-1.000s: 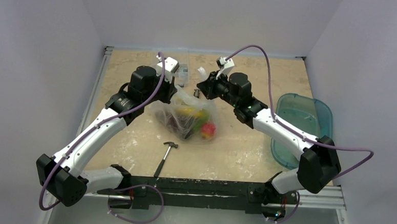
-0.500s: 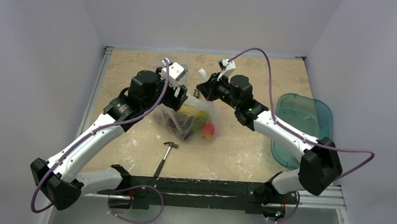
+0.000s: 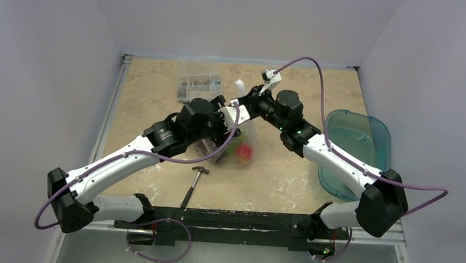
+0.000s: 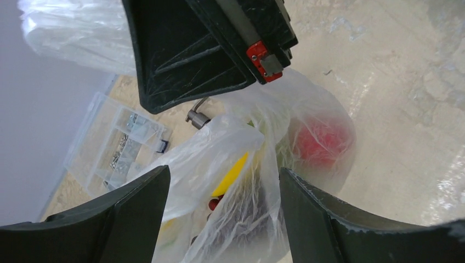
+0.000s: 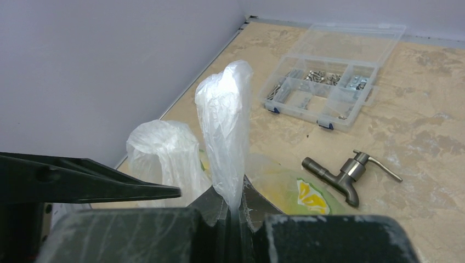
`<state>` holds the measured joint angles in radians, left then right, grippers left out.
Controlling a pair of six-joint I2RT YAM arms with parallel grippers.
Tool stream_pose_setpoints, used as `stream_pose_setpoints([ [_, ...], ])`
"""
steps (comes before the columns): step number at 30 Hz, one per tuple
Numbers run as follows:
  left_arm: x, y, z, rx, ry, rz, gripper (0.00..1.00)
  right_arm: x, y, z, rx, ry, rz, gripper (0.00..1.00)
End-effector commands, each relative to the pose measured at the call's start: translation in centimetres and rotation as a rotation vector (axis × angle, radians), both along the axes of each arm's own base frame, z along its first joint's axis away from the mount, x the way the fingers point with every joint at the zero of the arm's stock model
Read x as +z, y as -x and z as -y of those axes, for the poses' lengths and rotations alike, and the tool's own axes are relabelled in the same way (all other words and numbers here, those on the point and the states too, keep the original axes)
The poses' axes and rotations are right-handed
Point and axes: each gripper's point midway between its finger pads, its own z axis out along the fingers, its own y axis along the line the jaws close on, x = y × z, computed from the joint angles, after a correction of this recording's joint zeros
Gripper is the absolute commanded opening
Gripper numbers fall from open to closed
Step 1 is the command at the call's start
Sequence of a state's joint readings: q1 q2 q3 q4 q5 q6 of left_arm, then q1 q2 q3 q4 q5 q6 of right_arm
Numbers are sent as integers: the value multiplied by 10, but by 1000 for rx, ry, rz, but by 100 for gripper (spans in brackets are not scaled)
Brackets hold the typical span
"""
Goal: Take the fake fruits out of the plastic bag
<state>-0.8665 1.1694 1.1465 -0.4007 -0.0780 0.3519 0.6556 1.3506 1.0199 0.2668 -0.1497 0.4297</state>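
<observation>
The plastic bag (image 3: 237, 151) sits mid-table between the two grippers, just beyond the hammer (image 3: 195, 178), with its bulging bottom apparently resting on the table (image 3: 288, 176) and its neck drawn up toward the far side. The fake fruits (image 4: 241, 213) are all inside it: through the film the left wrist view shows a yellow banana (image 4: 233, 172), a red fruit (image 4: 318, 145) and a dark purple mass below them, probably grapes. The right gripper (image 5: 234, 211) is closed tight on a twisted strip of the bag's neck, which stands up out of its fingers like a white plume. The left gripper (image 4: 224, 172) is spread wide, and its two fingers straddle the upper folds of the bag without pinching them. So the bag's long axis runs from the right gripper's pinch down and toward the near side, and its body lies directly ahead of the left gripper, the nearer tool to the fruit. By my reading, the next move depends on the left fingers closing on a fold or an opening. Both wrist views show a second loose lobe of film (image 5: 162, 148) beside the pinched strip. They also show a metal tap (image 5: 348, 172) and the clear parts box (image 5: 329, 82) lying beyond. Only the top view shows the teal bin (image 3: 356, 144), well apart on the right.
</observation>
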Motion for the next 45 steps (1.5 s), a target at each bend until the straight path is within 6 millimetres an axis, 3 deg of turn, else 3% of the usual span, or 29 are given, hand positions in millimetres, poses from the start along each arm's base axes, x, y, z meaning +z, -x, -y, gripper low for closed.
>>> stream_pose_setpoints([
  [1,1,-28,1,102,-46,89,70,17,7,-1,20,-49,37,0],
  [7,2,-47,4,201,-31,90,54,18,11,1,22,-44,41,0],
  [11,1,-60,-2,284,-61,104,23,19,12,0,35,-61,33,0],
  [14,15,-73,-22,428,-64,157,0,21,12,-1,34,-64,34,0],
  [18,43,-80,-46,543,58,158,0,21,6,5,-3,-57,36,0],
  [25,82,-75,-77,569,513,-60,0,28,-17,28,-108,-6,59,0],
  [31,122,-76,-105,654,772,-147,0,55,-66,54,-194,7,56,0],
  [35,150,-72,-133,718,854,-134,0,77,-95,54,-194,17,71,0],
  [36,156,-69,-136,710,866,-127,0,90,-101,53,-196,13,92,0],
  [39,168,-56,-130,644,882,-152,0,102,-120,49,-200,36,114,0],
  [45,147,-28,-104,558,925,-371,0,111,-155,43,-203,80,121,0],
])
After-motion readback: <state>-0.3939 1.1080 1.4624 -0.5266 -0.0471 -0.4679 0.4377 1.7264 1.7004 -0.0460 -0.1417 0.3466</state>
